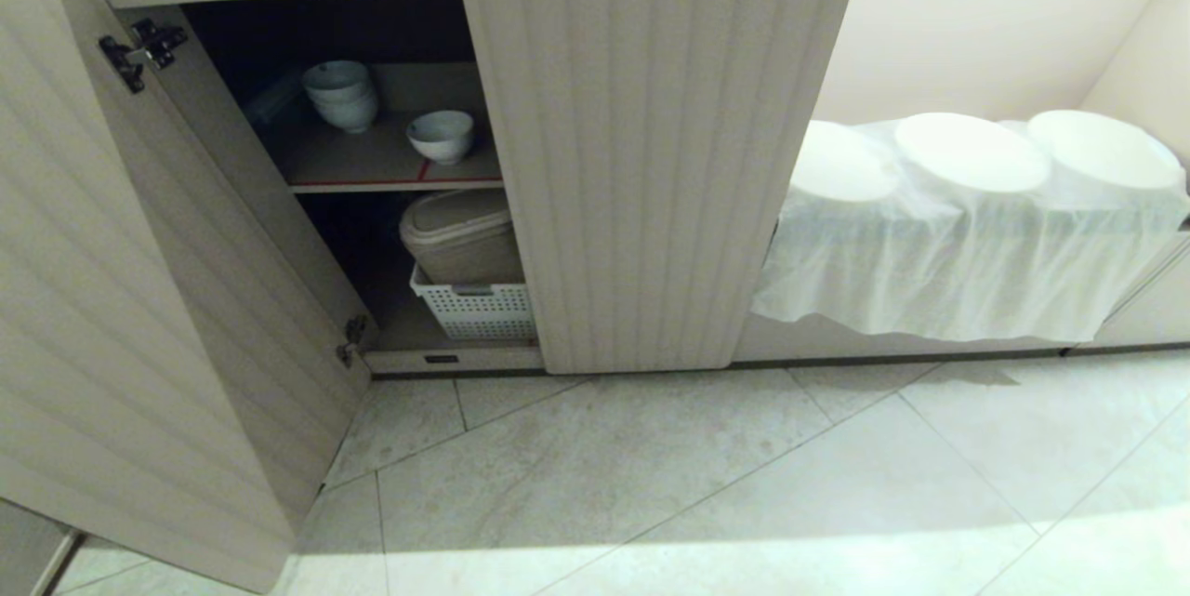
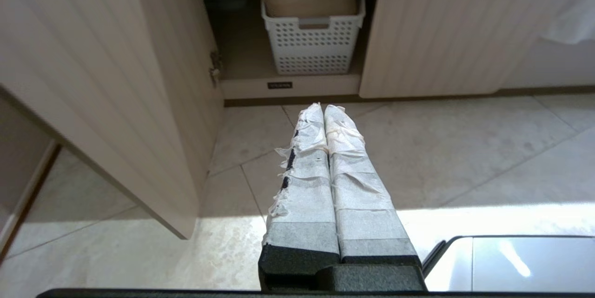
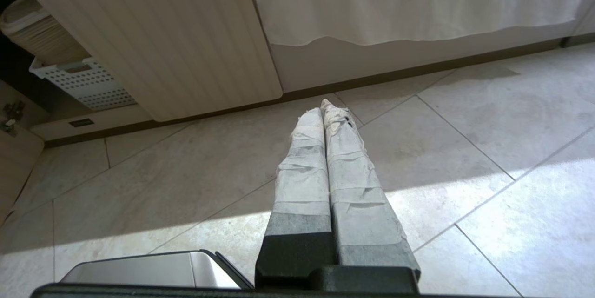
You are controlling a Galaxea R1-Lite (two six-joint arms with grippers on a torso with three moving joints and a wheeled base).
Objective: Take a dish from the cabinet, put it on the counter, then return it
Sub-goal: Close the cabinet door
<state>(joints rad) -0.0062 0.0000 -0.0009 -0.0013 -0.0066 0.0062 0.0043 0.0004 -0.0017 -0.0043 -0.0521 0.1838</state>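
Observation:
The cabinet (image 1: 651,150) stands with its left fluted door (image 1: 139,298) swung wide and its middle door shut. On the red-edged upper shelf (image 1: 363,170) a single small white dish (image 1: 442,136) sits near the front, with a stack of similar bowls (image 1: 342,94) behind it to the left. Neither arm shows in the head view. My left gripper (image 2: 324,108) hangs shut and empty over the floor tiles, facing the cabinet's open bottom. My right gripper (image 3: 323,106) is also shut and empty, low over the floor before the closed door. The counter is out of view.
On the lower shelf a white perforated basket (image 1: 476,310) holds a beige lidded bin (image 1: 460,238). To the right, a white cloth (image 1: 958,261) drapes over an open bay with round white shapes on top. Pale floor tiles (image 1: 707,484) spread in front.

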